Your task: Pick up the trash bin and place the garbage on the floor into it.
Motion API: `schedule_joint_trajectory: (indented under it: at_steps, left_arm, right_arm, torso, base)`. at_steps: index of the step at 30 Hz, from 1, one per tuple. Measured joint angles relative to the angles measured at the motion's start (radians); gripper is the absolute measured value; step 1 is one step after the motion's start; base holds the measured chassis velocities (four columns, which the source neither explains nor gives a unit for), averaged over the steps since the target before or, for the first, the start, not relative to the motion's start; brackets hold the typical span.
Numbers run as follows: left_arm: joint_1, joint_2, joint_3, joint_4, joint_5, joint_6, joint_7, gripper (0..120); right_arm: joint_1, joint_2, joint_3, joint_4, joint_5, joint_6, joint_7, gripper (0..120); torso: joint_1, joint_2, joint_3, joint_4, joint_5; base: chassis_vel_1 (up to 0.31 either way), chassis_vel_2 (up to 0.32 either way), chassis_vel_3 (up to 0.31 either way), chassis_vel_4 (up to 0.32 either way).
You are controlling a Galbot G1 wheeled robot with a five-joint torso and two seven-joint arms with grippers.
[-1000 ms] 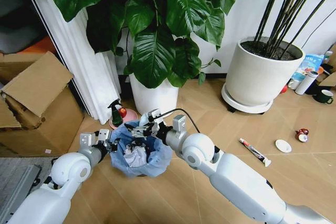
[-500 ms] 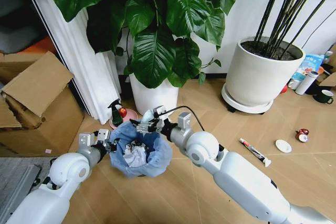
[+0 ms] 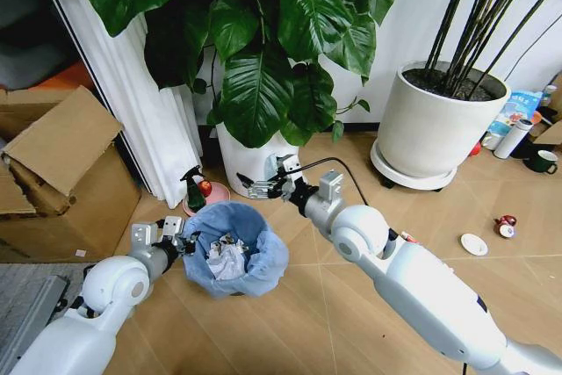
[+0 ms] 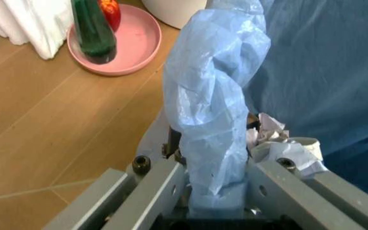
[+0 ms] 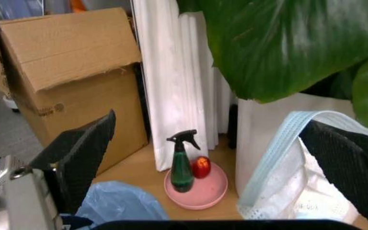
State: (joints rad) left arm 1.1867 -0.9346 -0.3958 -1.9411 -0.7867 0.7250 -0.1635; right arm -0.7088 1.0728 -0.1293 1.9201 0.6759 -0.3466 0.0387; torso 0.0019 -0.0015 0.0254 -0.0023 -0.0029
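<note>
Right gripper [image 3: 261,189] rose off one trash bin [image 3: 235,256]

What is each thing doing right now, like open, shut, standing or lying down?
trash bin: upright, paper wads inside.
left gripper: shut on the trash bin's bag-covered rim.
right gripper: open, raised beyond the bin.
spray bottle: upright on the pink dish.
tube: lying on the floor.
white disc: flat on the floor.

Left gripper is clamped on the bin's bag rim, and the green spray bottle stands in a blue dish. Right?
Not quite. The left gripper is clamped on the trash bin bag rim, but the green spray bottle stands in a pink dish, as the right wrist view shows.
</note>
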Motion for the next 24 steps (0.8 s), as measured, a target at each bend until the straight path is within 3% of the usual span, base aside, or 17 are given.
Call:
schedule_joint_trajectory:
  at_steps: [9, 24]
  left_arm:
    - [-0.002, -0.005, 0.004, 0.003, 0.002, -0.001, 0.0, 0]
    - [-0.006, -0.013, 0.002, 0.009, 0.006, -0.002, 0.0, 0]
  right_arm:
    - [0.013, -0.009, -0.008, 0.035, 0.002, 0.011, -0.002, 100]
    - [0.076, 0.029, -0.189, 0.082, 0.122, 0.008, 0.015, 100]
  torso:
    - [0.0, 0.0, 0.0, 0.0, -0.0001]
    - [0.0, 0.0, 0.0, 0.0002, -0.0003]
  base:
    - [0.0, 0.0, 0.0, 0.0]
    - [0.0, 0.0, 0.0, 0.0]
